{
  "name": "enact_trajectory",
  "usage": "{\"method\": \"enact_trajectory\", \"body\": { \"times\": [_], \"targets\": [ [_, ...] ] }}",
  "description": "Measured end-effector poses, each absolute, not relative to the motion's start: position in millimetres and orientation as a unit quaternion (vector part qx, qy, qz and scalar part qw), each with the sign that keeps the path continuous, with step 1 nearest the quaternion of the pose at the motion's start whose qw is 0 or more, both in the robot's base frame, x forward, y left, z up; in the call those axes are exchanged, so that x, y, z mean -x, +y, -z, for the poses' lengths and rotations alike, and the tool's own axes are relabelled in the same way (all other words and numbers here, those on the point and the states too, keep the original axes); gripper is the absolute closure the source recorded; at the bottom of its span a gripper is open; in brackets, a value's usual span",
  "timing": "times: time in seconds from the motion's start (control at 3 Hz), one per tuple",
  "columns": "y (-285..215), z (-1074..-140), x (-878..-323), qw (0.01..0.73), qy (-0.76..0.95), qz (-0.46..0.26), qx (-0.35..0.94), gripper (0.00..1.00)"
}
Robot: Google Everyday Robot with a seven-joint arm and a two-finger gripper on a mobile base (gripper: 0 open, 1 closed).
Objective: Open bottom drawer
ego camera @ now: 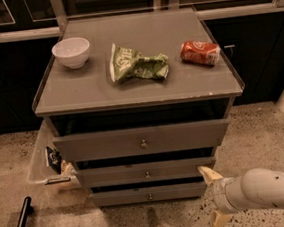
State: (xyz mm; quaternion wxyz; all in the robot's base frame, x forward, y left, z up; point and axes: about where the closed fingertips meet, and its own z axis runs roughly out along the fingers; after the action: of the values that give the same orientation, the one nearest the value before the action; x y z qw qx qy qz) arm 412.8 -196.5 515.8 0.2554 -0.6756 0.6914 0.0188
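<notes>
Hovering at lower right of the frame, the tool [211,199] is spread open and empty, just beside the bottom drawer [122,196].

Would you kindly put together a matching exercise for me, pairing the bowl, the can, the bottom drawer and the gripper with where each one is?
Things:
1. bowl
2. can
3. bottom drawer
4. gripper

Places:
A. low down, just right of the chest, fingers apart
B. left side of the chest top
C. right side of the chest top, lying on its side
D. lowest of the three fronts, small knob at centre

Pairs: 1-B, 2-C, 3-D, 4-A.
</notes>
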Motion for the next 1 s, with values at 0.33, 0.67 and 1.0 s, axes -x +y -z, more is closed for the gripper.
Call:
{"method": "enact_trajectory", "body": {
  "times": [0.33,0.67,1.0],
  "targets": [
    [-197.9,-495.1,-418.1,0.264,0.684,-0.013,0.680,0.00],
    [-199.7,-455.4,-427.3,0.285,0.680,-0.027,0.675,0.00],
    [-199.6,-455.3,-427.3,0.285,0.680,-0.027,0.675,0.00]
  ]
}}
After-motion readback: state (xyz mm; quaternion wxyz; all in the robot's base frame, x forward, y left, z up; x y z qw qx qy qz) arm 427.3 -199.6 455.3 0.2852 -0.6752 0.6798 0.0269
